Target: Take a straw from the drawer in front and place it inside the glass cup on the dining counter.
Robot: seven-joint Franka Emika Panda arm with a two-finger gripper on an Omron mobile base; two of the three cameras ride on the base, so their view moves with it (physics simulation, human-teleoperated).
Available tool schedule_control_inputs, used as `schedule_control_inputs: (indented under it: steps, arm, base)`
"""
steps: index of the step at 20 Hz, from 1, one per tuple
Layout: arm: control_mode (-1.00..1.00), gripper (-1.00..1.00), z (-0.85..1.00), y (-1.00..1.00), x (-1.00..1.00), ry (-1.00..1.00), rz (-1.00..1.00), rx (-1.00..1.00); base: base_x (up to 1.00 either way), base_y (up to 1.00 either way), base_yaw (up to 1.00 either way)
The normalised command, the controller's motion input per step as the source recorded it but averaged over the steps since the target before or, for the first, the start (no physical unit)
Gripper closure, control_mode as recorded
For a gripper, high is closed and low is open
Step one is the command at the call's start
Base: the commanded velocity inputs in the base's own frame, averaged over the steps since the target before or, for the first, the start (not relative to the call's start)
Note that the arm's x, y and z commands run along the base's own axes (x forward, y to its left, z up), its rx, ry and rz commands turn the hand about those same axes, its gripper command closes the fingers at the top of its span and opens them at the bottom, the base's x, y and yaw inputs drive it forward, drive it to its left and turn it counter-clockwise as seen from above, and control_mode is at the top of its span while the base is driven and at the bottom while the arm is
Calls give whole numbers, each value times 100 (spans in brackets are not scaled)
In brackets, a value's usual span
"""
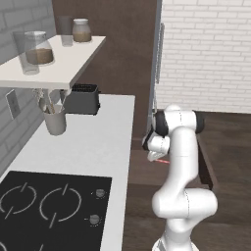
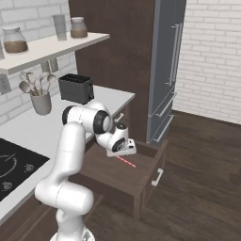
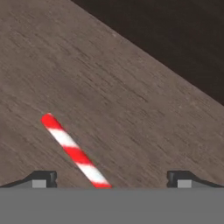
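- Dark finger tips [image 3: 43, 179] of the gripper [image 3: 111, 180] stood wide apart, clamped on nothing, above the wooden floor of the drawer [image 3: 131, 109].
- Red-and-white straw [image 3: 75, 152] lay flat on that floor between the two tips, nearer the left one in the hand view, touching neither so far as could be seen.
- From the right base view, the gripper [image 2: 121, 149] hung low over the pulled-out drawer [image 2: 141, 186], with the straw [image 2: 126, 162] just below it, lying diagonally near the middle of the drawer floor.
- The drawer's pale bar handle [image 2: 157, 177] sat on its flat dark front.
- From the left base view, the straw [image 1: 162, 160] showed as a short red streak beside the arm.
- On the worktop [image 2: 110, 96], a black toaster [image 2: 76, 88] stood near the far edge, a mug of utensils [image 2: 41, 101] close to the wall, and a black hob [image 1: 49, 211] at the near end.
- A tall dark grey unit [image 2: 167, 70] rose beyond the drawer.
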Motion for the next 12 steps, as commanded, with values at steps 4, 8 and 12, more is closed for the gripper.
schedule_control_inputs:
  steps: [4,8,12]
  arm:
    - [-100,-100,-26,0,35,4,1,3]
    - [-100,-100,-33,0,15,6,0,1]
    - [-100,100,-38,0,-6,4,0,0]
  base:
    - [0,0,0]
    - [0,0,0]
    - [0,0,0]
